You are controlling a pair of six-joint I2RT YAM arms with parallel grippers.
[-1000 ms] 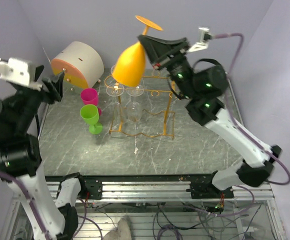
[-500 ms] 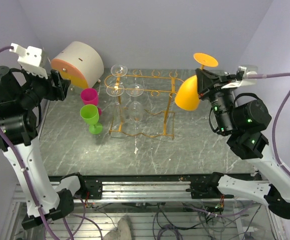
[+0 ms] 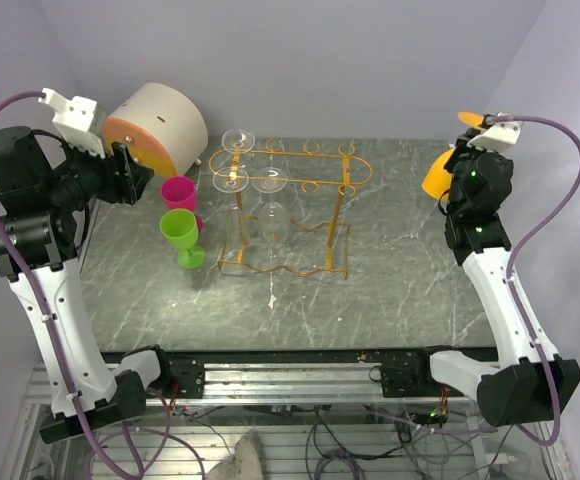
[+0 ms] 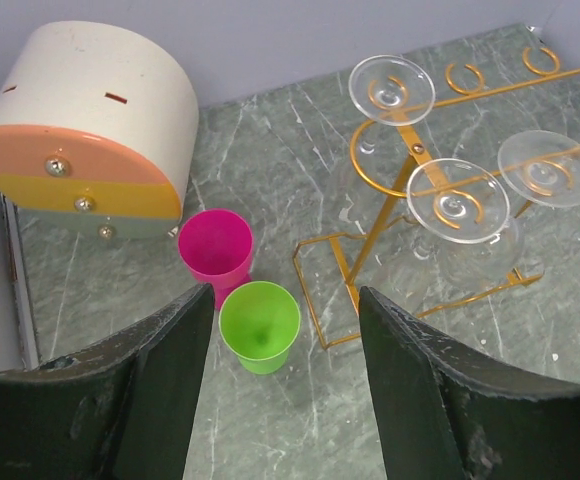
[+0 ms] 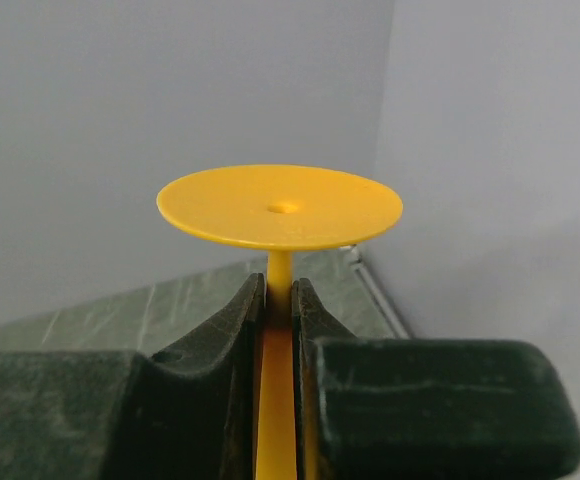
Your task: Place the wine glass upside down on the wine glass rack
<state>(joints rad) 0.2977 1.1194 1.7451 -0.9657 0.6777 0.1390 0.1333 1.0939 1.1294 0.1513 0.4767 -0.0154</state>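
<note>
1. Swinging out from above the wine glass rack (image 3: pixel 300 158), the right gripper (image 3: pixel 462 152) now holds the orange wine glass (image 3: pixel 435 180) foot-up, well apart to the rack's right; it is probably lining up a sideways entry into a free hook.
2. Left wrist: the left gripper (image 4: pixel 285 300) hangs spread and empty, the green cup (image 4: pixel 260 325) below it.
3. Right wrist: both fingers (image 5: pixel 220 330) pinch the stem under the foot.

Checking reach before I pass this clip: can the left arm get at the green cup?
Probably yes. The open left gripper hangs above the green cup with nothing over it, though the pink cup stands close beside it.
</note>
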